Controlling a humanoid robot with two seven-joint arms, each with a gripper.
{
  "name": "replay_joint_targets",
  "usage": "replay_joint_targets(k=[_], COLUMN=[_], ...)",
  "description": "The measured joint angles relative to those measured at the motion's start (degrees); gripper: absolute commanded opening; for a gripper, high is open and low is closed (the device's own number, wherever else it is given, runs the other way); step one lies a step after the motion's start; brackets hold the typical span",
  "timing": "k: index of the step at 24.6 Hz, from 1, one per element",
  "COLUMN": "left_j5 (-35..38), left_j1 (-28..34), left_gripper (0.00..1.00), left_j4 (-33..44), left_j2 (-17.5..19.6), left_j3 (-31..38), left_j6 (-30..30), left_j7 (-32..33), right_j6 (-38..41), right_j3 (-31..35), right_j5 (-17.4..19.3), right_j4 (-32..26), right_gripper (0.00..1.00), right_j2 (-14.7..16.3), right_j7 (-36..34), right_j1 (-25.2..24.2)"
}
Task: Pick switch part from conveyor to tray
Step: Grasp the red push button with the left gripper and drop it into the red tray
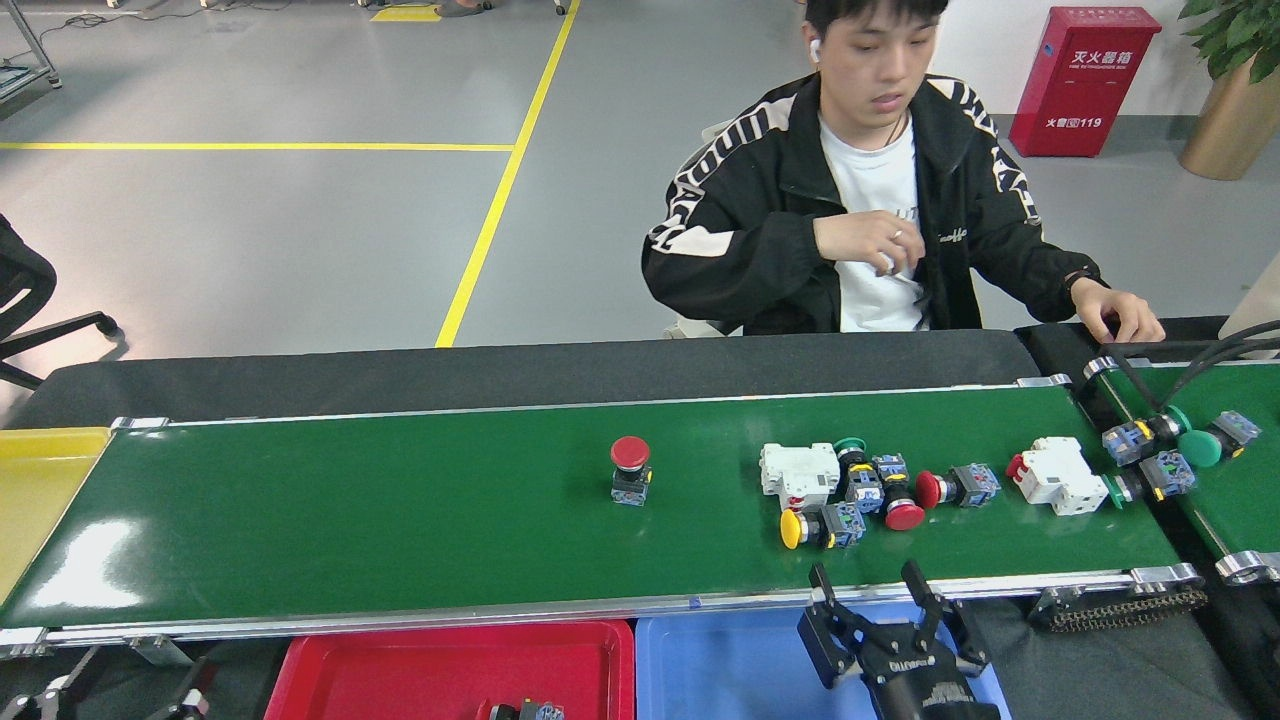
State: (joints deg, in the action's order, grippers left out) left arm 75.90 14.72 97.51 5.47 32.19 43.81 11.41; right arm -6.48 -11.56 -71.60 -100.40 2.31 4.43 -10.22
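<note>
Your right gripper hangs over the near rail of the long, glossy dark-green conveyor belt, toward its right end, with its black fingers spread apart and nothing between them. It sits above the back edge of the blue plastic tray, which lies just beside the red plastic tray below the conveyor's near rail. In the red tray, at its near edge, you can see a small dark switch part with a blue base, only partly in view.

Your left gripper shows only as dark finger parts at the bottom left corner, below the conveyor's left end; you cannot tell from here whether it is open or closed.

On the belt, a lone red mushroom-head push-button switch stands upright near the middle, well apart from the rest. Toward the right end lies a cluster: a white rectangular breaker block, touching a green-capped switch, with a yellow-capped switch on its side just in front and two red-capped switches beside them. Farther right a second white breaker block rests near the belt's right end.

A second green belt, set at an angle at the right, carries more green-capped switches. A yellow tray adjoins the conveyor's left end. A person in a black jacket sits behind the far rail, one hand resting near the angled belt.
</note>
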Motion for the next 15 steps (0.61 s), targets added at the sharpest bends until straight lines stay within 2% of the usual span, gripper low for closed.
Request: replay_joint_targets(k=[3,5,8,11,15], left_j5=[0.29,2.33,8.26,12.61,13.41], left_j1=[-4.12,-8.39,-15.02,-20.27,-25.61], left_gripper=[1.00,1.00,1.00,1.00,1.00], left_j4=[-0.61,-2.02,-5.61,-11.37,-18.78], left_j2=[0.23,0.34,-0.43,-1.07,-1.07], left_j3=[-6.77,-10.23,-16.12,-24.13,-32.38], left_j6=[0.75,0.88,0.98,-4.42,-12.50], left_j7=[-0.13,-0.10,0.59,0.83,0.95], right_j6=[-0.12,-0.25,-0.33,-0.36,-1.96], right_j3=[0.00,-0.19,-2.26,-4.20,-7.22], right_j5=[-0.90,-1.75,-5.31,-8.90,-9.92], right_j4=[0.09,1.23,6.01,13.18,20.32], right_gripper=[1.00,1.00,1.00,1.00,1.00], right_j2=[-0.06,-0.48,-4.79,-8.68,-10.55], right_j7=[-0.47,-0.60,-0.47,-0.04,0.01], right_j1=[0.41,2.34,6.78,12.17,17.48])
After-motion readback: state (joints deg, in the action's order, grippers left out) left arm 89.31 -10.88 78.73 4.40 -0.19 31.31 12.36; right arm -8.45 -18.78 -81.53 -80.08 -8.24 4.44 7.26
